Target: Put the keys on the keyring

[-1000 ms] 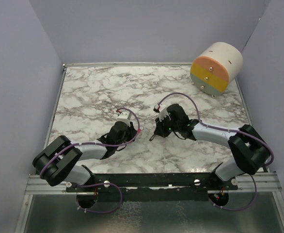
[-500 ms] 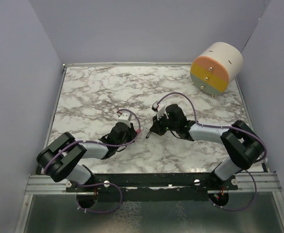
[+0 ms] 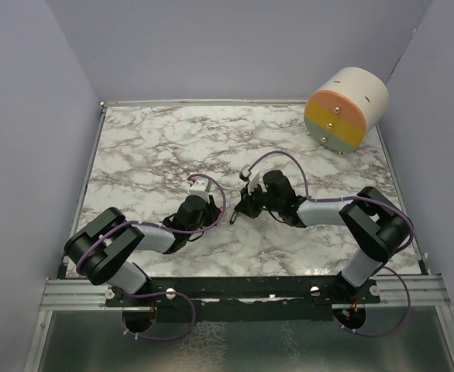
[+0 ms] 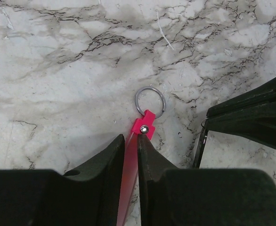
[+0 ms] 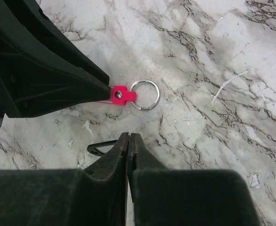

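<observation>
The keyring (image 4: 142, 126) is gripped by the left gripper (image 4: 131, 141), whose jaws are drawn in to a narrow gap filled by the pink strip. The strip's end and its metal ring (image 4: 150, 101) are left sticking out just beyond the fingertips, low over the marble table (image 4: 58, 70). The right gripper (image 5: 128, 139) is closed tight, and a small dark key (image 5: 100, 147) is seen poking out sideways at its tip, seemingly pinched there. The ring is found just ahead of the right gripper's tip, near the key but apart from it.
</observation>
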Robot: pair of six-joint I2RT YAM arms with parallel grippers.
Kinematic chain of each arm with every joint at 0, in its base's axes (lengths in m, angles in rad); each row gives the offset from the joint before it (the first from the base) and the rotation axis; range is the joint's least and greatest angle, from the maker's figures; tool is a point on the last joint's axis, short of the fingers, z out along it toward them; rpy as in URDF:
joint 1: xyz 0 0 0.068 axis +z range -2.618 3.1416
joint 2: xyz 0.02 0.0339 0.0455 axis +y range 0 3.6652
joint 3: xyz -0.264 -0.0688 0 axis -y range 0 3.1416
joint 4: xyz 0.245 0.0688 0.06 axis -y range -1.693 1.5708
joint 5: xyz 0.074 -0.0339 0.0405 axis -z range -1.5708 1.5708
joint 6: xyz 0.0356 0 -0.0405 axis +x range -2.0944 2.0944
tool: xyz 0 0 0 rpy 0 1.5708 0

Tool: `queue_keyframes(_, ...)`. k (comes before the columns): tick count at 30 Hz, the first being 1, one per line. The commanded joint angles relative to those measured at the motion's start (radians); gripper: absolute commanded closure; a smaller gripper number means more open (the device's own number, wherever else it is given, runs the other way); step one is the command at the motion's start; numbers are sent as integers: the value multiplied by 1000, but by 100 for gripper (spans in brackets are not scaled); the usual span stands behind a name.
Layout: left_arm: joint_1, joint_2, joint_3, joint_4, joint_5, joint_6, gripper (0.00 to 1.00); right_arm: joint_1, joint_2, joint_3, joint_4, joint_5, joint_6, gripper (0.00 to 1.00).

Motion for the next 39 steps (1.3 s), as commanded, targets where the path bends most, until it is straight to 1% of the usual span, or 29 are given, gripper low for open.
queue_keyframes(1,-12,29,-21,-35,-40,4,79,12,15,-38,127,-28,-13,99)
queue_keyframes(5,-16,33,-26,-32,-55,7,80,13,22,-62,200,-26,-5,99)
queue_keyframes(19,-22,58,-33,-29,-72,6,80,15,84,-61,301,-34,11,99)
queue_keyframes(39,-22,69,-31,-26,-73,6,80,32,148,9,284,-20,21,99)
